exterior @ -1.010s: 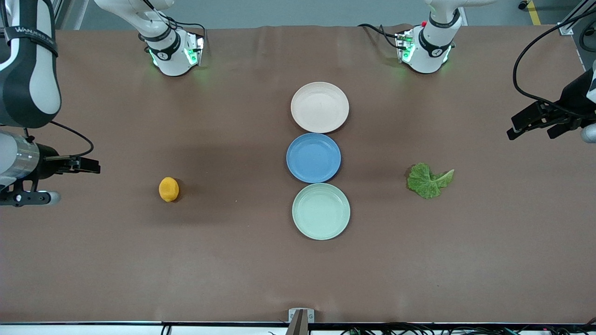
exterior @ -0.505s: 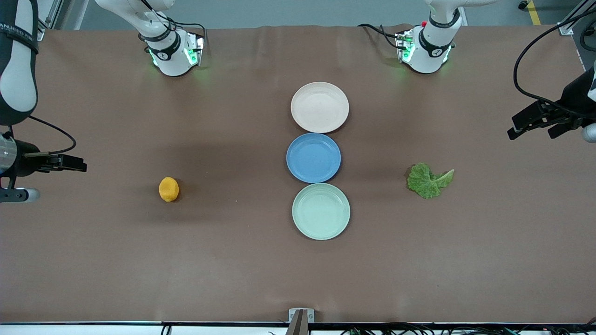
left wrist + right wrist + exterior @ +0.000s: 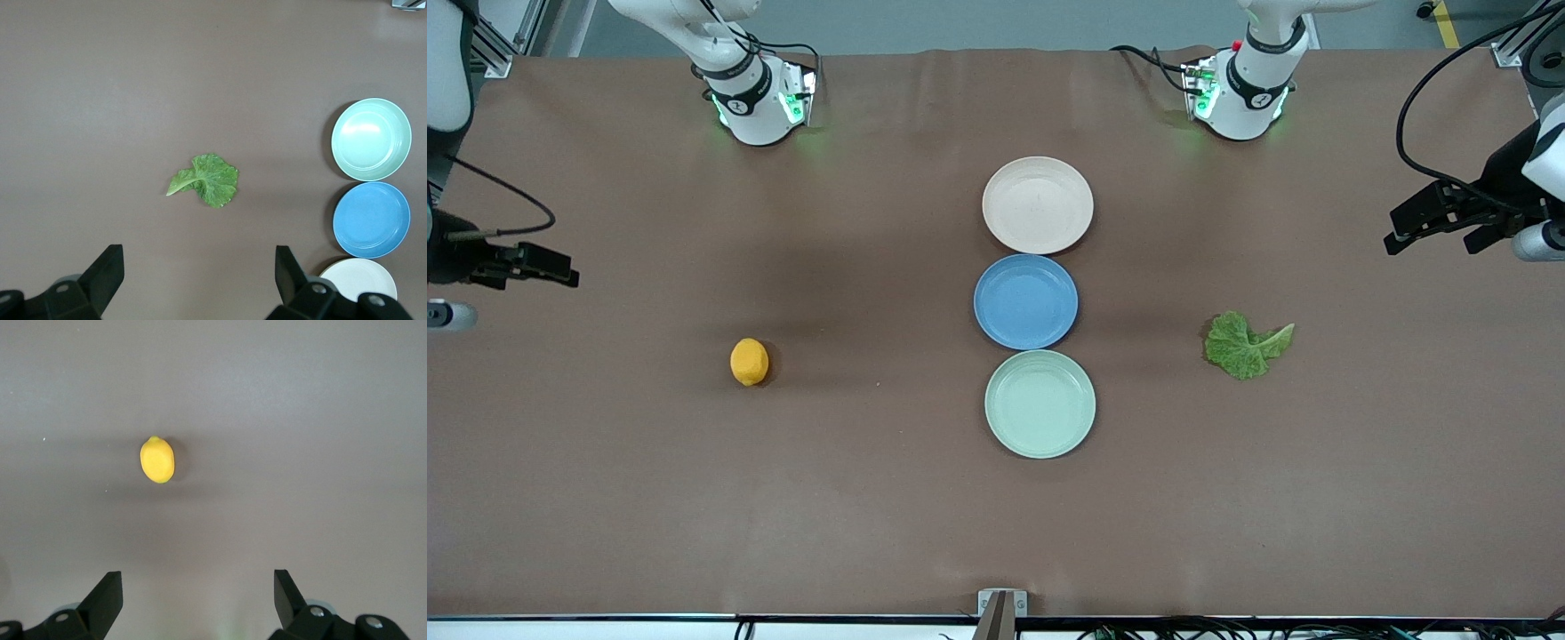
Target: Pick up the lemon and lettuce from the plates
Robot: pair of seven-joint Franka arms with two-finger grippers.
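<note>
Small yellow-orange lemon (image 3: 749, 362) sits mid-left on the brown desk (image 3: 871, 498), crinkled green lettuce leaf (image 3: 1245, 344) mid-right, both off the 3 plates (beige-pink (image 3: 1038, 204), blue, mint (image 3: 1040, 404)). Left gripper (image 3: 1436, 222) and right gripper (image 3: 538, 265) hover at the frame edges, fingers apart.

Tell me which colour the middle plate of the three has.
The middle plate is blue; the front view shows it best, between the beige-pink and mint green ones.

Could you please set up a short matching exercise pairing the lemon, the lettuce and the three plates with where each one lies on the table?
Things:
1. lemon
2. lettuce
3. blue plate
4. mint green plate

Places:
A. between two other plates
B. on the bare table toward the left arm's end
C. the plate nearest the front camera
D. on the bare table toward the right arm's end

Pairs: 1-D, 2-B, 3-A, 4-C
</note>
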